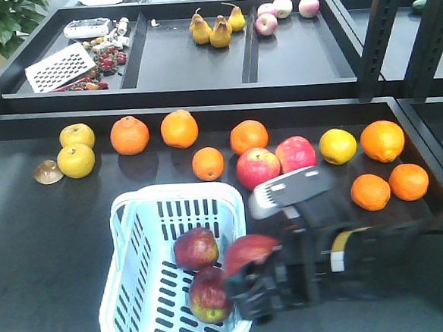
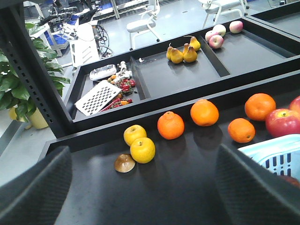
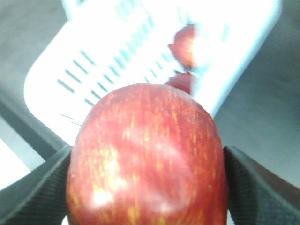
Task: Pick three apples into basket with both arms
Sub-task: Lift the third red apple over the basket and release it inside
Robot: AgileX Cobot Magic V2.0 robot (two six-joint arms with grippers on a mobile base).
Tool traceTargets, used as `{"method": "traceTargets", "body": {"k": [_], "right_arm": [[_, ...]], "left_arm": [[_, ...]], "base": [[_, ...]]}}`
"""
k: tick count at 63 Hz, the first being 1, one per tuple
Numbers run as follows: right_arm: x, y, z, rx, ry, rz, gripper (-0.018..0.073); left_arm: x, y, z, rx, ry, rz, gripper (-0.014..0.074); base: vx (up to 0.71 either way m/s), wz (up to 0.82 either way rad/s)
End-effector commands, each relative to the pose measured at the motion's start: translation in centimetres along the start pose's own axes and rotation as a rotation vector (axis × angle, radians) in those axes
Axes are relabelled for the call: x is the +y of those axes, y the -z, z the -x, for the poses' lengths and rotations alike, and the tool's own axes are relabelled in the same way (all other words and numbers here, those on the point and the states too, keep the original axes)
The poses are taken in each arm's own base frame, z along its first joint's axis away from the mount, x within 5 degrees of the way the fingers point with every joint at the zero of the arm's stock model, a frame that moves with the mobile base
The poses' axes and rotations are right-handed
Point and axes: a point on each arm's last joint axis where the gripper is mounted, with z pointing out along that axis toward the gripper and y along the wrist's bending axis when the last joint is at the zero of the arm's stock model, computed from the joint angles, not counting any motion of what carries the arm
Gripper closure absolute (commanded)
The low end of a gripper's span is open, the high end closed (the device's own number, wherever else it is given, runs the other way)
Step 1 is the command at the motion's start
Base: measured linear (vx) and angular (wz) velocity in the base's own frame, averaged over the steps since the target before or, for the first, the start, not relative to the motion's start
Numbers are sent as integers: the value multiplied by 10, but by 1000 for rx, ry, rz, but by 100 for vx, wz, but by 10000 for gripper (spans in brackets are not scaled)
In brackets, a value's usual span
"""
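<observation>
Two dark red apples point(image 1: 196, 248) and point(image 1: 210, 294) were already seen lying on the basket point(image 1: 128, 241) floor, toward its right half, one behind the other and close together. The third apple point(image 1: 248, 252) was held by the right gripper point(image 1: 249, 286), its fingers clamped on the fruit's flanks; in the right wrist view the apple point(image 3: 147, 157) filled the gap between both pads point(image 3: 255, 183), w/ the basket point(image 3: 117, 51) lying beyond and below it. The relation that mattered: in the front view the held apple was placed at the basket's right rim, approx. over the wall rather than over the open interior, so the interior lay to the left of the fingers, and a short carry leftward was judged necessary before any release. Exact height above the rim could not be told, the arm being blurred in that view. The apple's long axis appeared tilted, running up and to the right. The left gripper point(image 2: 140, 187) was seen w/ fingers apart and nothing between them, looking out across the table point(image 2: 187, 178) at the oranges point(image 2: 170, 125), well away from the basket interior; the right arm was clearly the nearer one for this drop.
</observation>
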Motion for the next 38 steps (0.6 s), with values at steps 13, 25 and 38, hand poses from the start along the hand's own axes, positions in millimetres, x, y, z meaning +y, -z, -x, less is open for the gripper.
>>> {"method": "traceTargets", "body": {"k": [13,25,38], "right_arm": [[22,-33,50,-69,75,37,256],[23,-54,53,-5,74,29,118],[21,-59,51,7,80,24,-68]], "left_arm": [[2,2,13,-75,0,-1,11],[2,2,13,-75,0,-1,11],[2,2,13,-75,0,-1,11]], "base": [[0,0],[0,0],[0,0]]}}
